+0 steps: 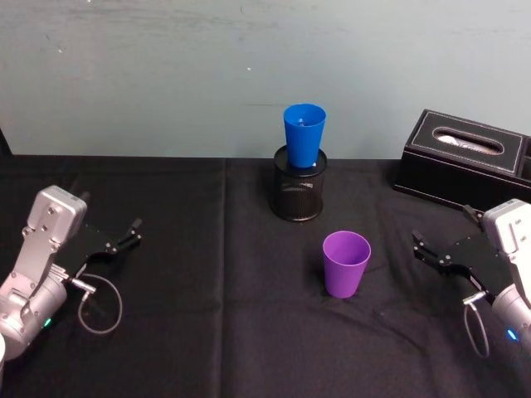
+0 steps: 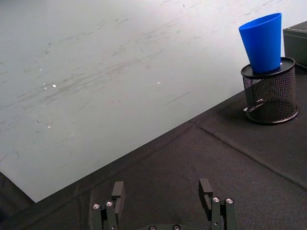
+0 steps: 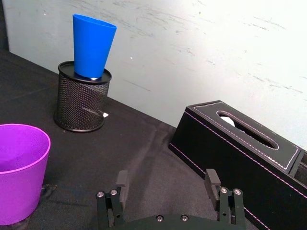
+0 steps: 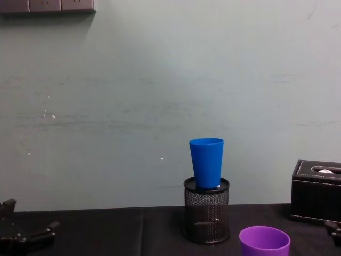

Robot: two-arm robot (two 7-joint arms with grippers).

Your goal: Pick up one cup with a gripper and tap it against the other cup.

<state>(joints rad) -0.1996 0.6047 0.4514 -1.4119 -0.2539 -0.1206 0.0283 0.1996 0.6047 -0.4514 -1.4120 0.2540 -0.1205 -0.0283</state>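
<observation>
left hand (image 1: 124, 235) hovers at the left side of the bench (image 1: 191, 332), fingers spread, nothing in it, well apart from both cups. moving across: the blue cup (image 1: 304, 133) stands mouth up in the black mesh pen holder (image 1: 299, 195), back of centre. in front of that and a touch right, the purple cup (image 1: 345, 264) stands upright on the black cloth, apart from the holder. right hand (image 1: 425, 249) hovers near the purple cup's right side, fingers parted, empty, not touching it. behind it, a black tissue box (image 1: 465, 162).
</observation>
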